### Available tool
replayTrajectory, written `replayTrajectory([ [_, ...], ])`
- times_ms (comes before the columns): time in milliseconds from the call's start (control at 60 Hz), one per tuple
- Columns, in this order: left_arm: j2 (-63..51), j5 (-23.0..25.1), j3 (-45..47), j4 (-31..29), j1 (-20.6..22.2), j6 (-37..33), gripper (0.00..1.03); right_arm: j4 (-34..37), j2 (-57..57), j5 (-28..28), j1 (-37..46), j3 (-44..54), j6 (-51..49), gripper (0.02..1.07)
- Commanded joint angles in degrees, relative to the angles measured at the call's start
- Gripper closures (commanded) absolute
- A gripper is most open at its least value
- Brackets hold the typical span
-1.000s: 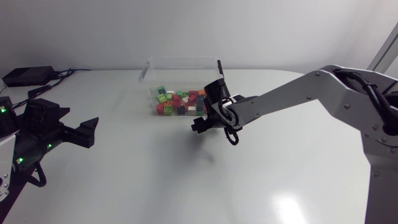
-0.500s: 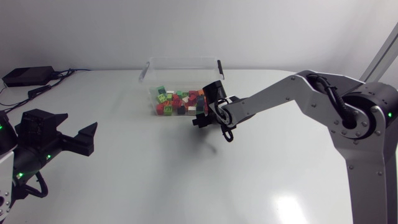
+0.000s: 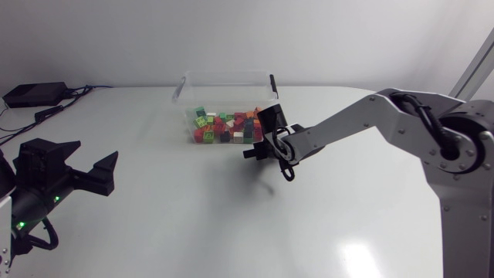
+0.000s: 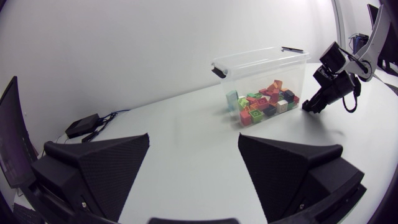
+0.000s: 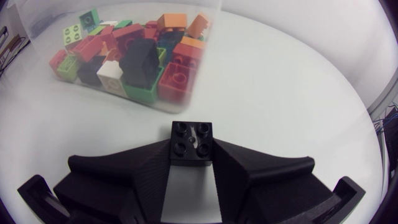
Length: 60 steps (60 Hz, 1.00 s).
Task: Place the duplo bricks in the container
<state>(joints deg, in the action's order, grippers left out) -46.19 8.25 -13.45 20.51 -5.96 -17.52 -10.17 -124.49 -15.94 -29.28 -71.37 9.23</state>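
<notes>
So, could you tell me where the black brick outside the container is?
In the right wrist view the black brick is held between the fingers of the right gripper, just short of the near wall of the container.

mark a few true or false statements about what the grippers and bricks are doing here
1. The right gripper is shut on a black square duplo brick. True.
2. The left gripper holds a red brick. False: it is open and empty.
3. The clear plastic container is empty. False: many coloured bricks lie in it.
4. The black square duplo brick is outside the container, near its wall. True.
5. The left gripper is right beside the container. False: it is well away from it, across the white table.
</notes>
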Motion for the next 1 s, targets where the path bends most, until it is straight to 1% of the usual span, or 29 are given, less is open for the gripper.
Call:
replayTrajectory([
  [0, 2.16, -0.25, 2.55, 0.76, -0.37, 2.23, 0.04, -0.99, 5.57, -0.67, -0.17, 5.19, 0.08, 0.75],
  [83, 3.74, -0.25, 3.52, 0.76, -0.37, 2.31, 0.04, -1.43, 10.49, -0.75, -1.04, 8.27, -0.71, 0.75],
  [183, 6.2, -0.34, 4.84, 0.76, -0.11, 3.28, 0.04, -0.81, 18.93, -1.63, -2.54, 11.43, -1.94, 0.75],
  [317, 10.07, -0.52, 7.04, 1.55, 0.42, 5.04, 0.04, 2.26, 28.42, -1.72, -3.86, 12.22, -1.94, 0.75],
  [483, 16.84, -0.69, 10.2, 1.99, 1.21, 6.27, 0.04, 4.29, 36.6, -3.13, -6.93, 11.96, -2.64, 0.75],
  [733, 23.17, -3.07, 12.57, 1.99, 1.56, 9.08, 0.07, 3.23, 37.21, -3.3, -8.08, 7.48, -5.02, 0.75],
  [817, 25.45, -3.15, 13.54, 1.72, 1.74, 10.05, 0.07, 2.26, 34.75, -2.16, -7.37, 4.31, -6.51, 0.75],
  [983, 29.41, -3.77, 13.63, -1.62, 1.83, 12.51, 0.08, 2.09, 27.81, 1.09, -5.53, -2.37, -6.6, 0.75],
])
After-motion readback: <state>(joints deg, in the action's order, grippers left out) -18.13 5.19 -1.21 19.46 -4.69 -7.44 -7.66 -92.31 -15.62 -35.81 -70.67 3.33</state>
